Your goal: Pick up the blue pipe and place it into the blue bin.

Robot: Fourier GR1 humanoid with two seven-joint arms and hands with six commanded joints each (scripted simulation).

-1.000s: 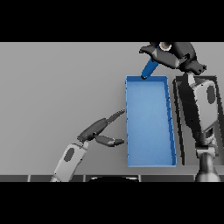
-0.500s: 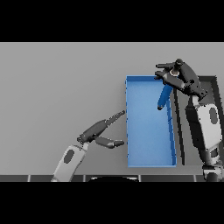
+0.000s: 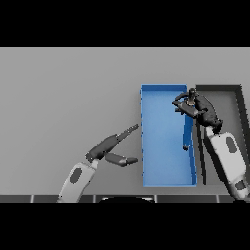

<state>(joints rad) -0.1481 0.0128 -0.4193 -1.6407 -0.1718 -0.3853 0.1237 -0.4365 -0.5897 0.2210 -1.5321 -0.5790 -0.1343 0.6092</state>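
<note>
Lowered since: one blue pipe [image 3: 187, 133] (inside one blue bin [image 3: 163, 161]).

The blue pipe [image 3: 187, 132] is a thin, straight rod held nearly level in the right hand [image 3: 195, 107], its far end inside the bin by the right wall. The blue bin [image 3: 166, 181] is a long, shallow, open rectangular tray, lying lengthwise beneath and to the left of that hand.
</note>
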